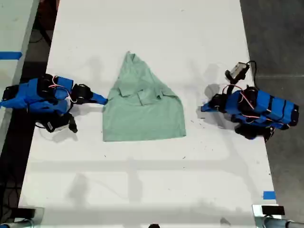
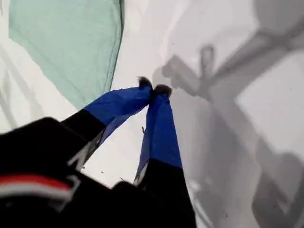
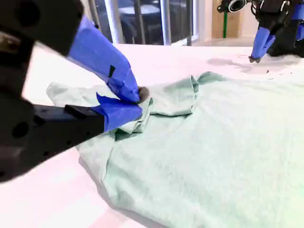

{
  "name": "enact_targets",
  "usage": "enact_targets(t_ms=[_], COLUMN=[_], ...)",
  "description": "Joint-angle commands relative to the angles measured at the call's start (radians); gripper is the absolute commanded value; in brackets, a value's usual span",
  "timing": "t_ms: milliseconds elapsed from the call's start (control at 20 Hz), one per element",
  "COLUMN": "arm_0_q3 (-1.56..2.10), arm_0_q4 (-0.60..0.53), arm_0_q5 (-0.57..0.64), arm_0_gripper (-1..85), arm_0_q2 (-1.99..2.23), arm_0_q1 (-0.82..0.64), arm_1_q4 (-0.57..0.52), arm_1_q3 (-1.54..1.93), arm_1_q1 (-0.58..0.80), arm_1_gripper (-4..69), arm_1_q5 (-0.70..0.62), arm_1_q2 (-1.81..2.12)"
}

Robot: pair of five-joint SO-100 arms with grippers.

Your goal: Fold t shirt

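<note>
The pale sage-green t shirt (image 1: pixel 142 111) lies partly folded in the middle of the white table, its pointed end toward the far side and its wide straight hem nearest the exterior camera. My second gripper (image 1: pixel 103 100) rests at the shirt's edge on the exterior view's left. In its wrist view its blue fingertips (image 3: pixel 138 95) meet over a bunched fold of the t shirt (image 3: pixel 213 142), with no cloth seen between them. My first gripper (image 1: pixel 203 109) is on the exterior view's right, shut with nothing in it (image 2: pixel 153 87), tips near the bare table, apart from the t shirt (image 2: pixel 66 42).
The white table (image 1: pixel 142 190) has bare surface on all sides of the shirt. Dark floor borders it on the exterior view's right. A blue tape mark (image 1: pixel 269 194) sits at the table's near corner on that side. A second surface with blue tape (image 1: pixel 9 55) lies at the exterior view's left.
</note>
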Motion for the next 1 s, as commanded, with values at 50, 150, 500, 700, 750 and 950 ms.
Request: enact_targets(t_ms=[50,150,500,700,750,950], arm_0_q3=[0.005,0.005,0.005,0.005,0.005,0.003], arm_0_q4=[0.008,0.008,0.008,0.008,0.008,0.008], arm_0_q5=[-0.023,-0.026,-0.025,-0.025,-0.023,-0.020], arm_0_gripper=[-0.1,-0.1,-0.1,-0.1,-0.1,-0.1], arm_0_q2=[0.009,0.009,0.009,0.009,0.009,0.009], arm_0_q1=[-0.008,-0.006,-0.009,-0.009,-0.011,-0.009], arm_1_q4=[0.000,0.000,-0.017,-0.075,-0.091,-0.184], arm_1_q3=[0.040,0.040,0.038,0.002,-0.046,-0.434], arm_1_q1=[-0.017,-0.018,-0.034,-0.018,-0.026,-0.054], arm_1_gripper=[2.2,2.2,2.2,2.1,1.9,11.0], arm_1_q5=[-0.009,-0.008,-0.002,-0.153,-0.176,-0.202], arm_1_q2=[0.006,0.006,0.006,0.006,0.002,-0.577])
